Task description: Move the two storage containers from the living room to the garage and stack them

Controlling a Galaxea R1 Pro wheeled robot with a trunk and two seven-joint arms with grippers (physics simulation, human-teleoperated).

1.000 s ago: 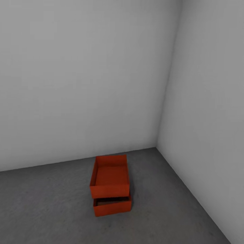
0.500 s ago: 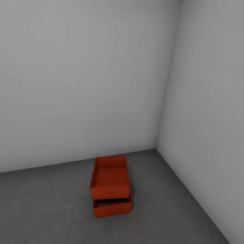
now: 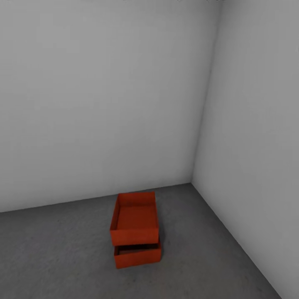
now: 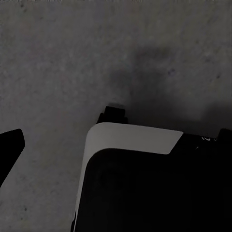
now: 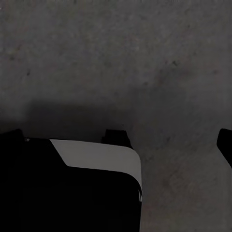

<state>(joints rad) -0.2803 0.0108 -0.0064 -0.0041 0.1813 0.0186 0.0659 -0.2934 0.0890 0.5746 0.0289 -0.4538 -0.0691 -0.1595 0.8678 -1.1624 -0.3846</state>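
Near the corner where the two plain pale grey walls [image 3: 104, 104] meet, your head camera shows both orange-red rectangular thin-walled lidless storage containers stacked on the dark grey, rough concrete-like floor [image 3: 50, 253] of the garage. The lower container [image 3: 138, 256] sits flat on the floor, and the upper container [image 3: 135, 220] rests on top of it, shifted toward the back wall so that it overhangs the far end and leaves a strip of the lower one's near end uncovered. You can see straight into the upper container: its inside shows only its own orange-red bottom and walls, with nothing lying in it. Of the lower container's inside you get only a dark, shadowed slit under the upper one, so its contents cannot be told. Both look whole, with straight walls and sharp corners, and the long sides of the two run nearly parallel. Your wrist cameras give what the head view lacks: each looks down at bare grey floor past a dark housing with a pale grey panel [image 4: 133, 140], the right one [image 5: 96, 154] alike. Dark shapes sit at the picture edges, but you cannot tell from them whether either gripper is spread or closed.
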